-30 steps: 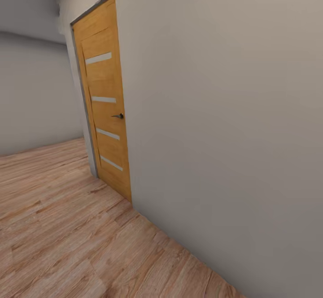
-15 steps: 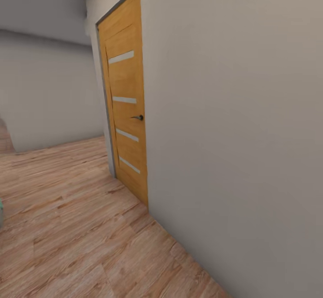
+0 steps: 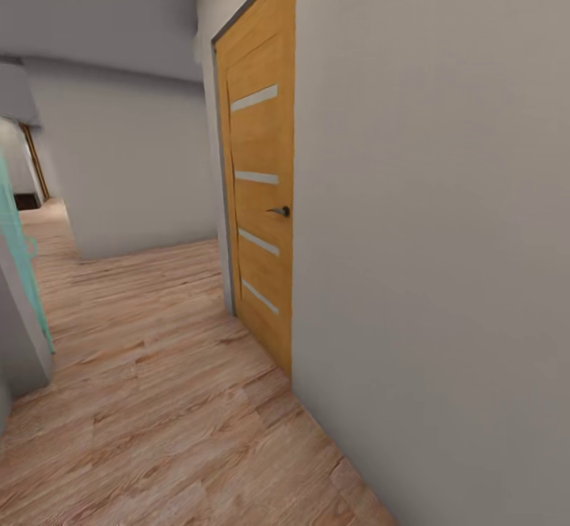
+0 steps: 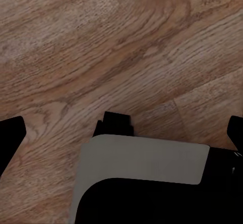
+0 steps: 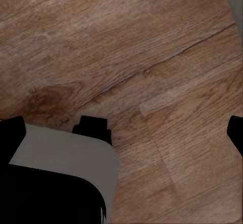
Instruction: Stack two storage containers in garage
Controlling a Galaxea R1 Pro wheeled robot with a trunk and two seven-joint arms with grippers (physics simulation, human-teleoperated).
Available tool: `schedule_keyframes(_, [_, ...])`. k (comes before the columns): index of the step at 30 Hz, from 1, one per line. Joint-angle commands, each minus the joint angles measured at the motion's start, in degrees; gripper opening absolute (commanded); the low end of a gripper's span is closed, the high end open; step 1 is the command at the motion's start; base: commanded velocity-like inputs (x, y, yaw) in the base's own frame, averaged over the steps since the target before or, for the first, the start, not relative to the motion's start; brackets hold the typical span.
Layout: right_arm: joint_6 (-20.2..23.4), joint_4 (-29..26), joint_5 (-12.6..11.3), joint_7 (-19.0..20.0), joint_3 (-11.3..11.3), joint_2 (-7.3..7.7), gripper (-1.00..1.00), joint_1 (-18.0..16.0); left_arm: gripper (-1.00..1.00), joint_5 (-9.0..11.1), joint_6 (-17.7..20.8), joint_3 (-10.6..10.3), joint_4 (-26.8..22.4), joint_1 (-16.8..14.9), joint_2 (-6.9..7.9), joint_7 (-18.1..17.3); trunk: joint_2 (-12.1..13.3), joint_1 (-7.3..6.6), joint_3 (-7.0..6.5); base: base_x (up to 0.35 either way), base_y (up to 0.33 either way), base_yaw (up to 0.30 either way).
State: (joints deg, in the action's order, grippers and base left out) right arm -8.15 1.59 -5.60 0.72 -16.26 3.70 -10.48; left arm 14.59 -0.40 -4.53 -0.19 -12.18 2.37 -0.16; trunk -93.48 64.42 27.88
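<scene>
I am in a hallway with light wood plank flooring; the storage containers, the living room and the garage are out of view. My left gripper hangs open over the planks, its black fingertips wide apart with nothing between them. My right gripper is open in the same way, fingertips at the picture's sides, empty above the wood. Below each gripper lies a grey and black part of my own body.
A shut wooden door with frosted strips and a dark handle is set in the pale grey wall close on my right. A teal panel stands at the left edge. The hallway runs on ahead to the left.
The whole head view has shifted: the camera has turned left, so the door sits further right in the picture. The teal panel and a far passage have come into sight at the left.
</scene>
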Motion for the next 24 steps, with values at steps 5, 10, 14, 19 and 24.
schedule_keyframes(5, [-0.30,0.17,-0.68,0.08,-0.45,-0.01,1.00,-0.06,1.00,0.53,-0.04,-0.48,0.02,-0.04,0.00,-0.02,-0.03,0.02,0.06,0.070,0.000,0.280])
schedule_keyframes(10, [-0.29,0.17,-0.78,0.08,-0.44,-0.01,1.00,-0.06,1.00,0.53,-0.04,-0.48,0.02,-0.04,0.02,-0.02,-0.03,0.02,0.06,0.009,0.000,0.280])
schedule_keyframes(14, [-0.29,0.17,-0.82,0.08,-0.44,-0.01,1.00,-0.06,1.00,0.53,-0.04,-0.48,0.02,-0.04,0.01,-0.02,-0.03,0.02,0.06,0.001,0.000,0.280])
schedule_keyframes(19, [-0.29,0.17,-0.89,0.08,-0.35,-0.01,1.00,-0.06,1.00,0.53,-0.04,-0.48,0.02,-0.04,0.00,-0.02,-0.03,0.02,0.06,0.000,0.000,0.280])
schedule_keyframes(24, [-0.29,0.17,-0.90,0.08,-0.30,-0.01,1.00,-0.06,1.00,0.53,-0.04,-0.48,0.01,-0.04,0.00,-0.02,-0.03,0.02,0.06,0.000,0.000,0.280])
